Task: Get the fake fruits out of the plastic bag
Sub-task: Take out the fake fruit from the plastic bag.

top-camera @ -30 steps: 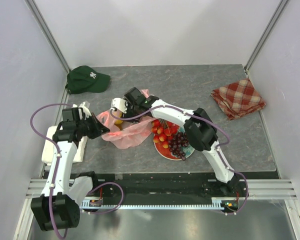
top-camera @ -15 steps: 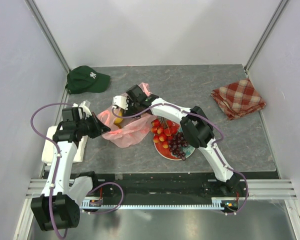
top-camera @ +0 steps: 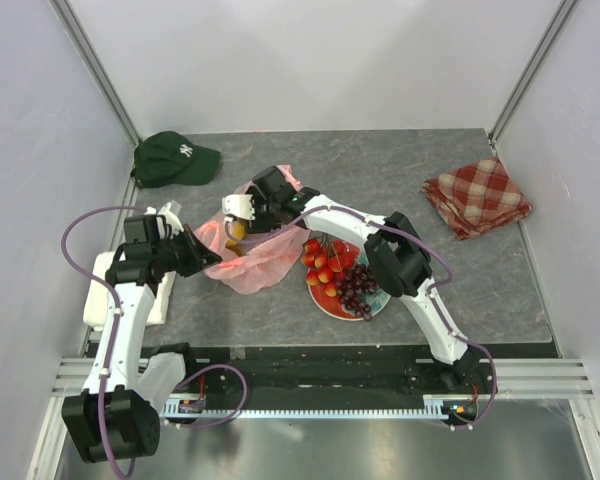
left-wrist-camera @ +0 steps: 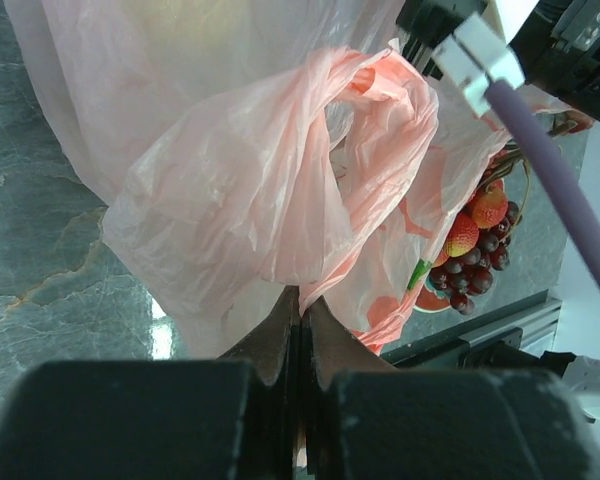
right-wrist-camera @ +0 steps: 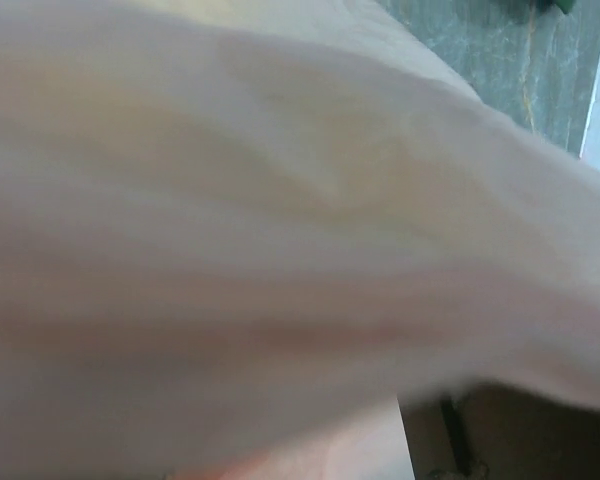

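Observation:
The pink plastic bag (top-camera: 255,262) lies crumpled left of centre. My left gripper (top-camera: 206,256) is shut on the bag's left edge; in the left wrist view the closed jaws pinch a fold of the bag (left-wrist-camera: 270,170) at the fingertips (left-wrist-camera: 298,298). My right gripper (top-camera: 237,214) reaches into the bag's far opening, just above an orange-yellow fruit (top-camera: 237,233). Its wrist view shows only blurred bag film (right-wrist-camera: 280,220), so its fingers are hidden. Red berries (top-camera: 320,262) and a dark grape bunch (top-camera: 356,288) lie on the red plate (top-camera: 323,299), also seen in the left wrist view (left-wrist-camera: 475,235).
A green cap (top-camera: 175,158) lies at the far left. A red-checked cloth (top-camera: 477,197) lies at the far right. A white block (top-camera: 102,290) sits under the left arm at the left edge. Walls close in both sides and the back.
The right gripper has shifted slightly inside the bag's mouth, and the orange-yellow fruit sits a little farther back. The left gripper has kept its hold and place.

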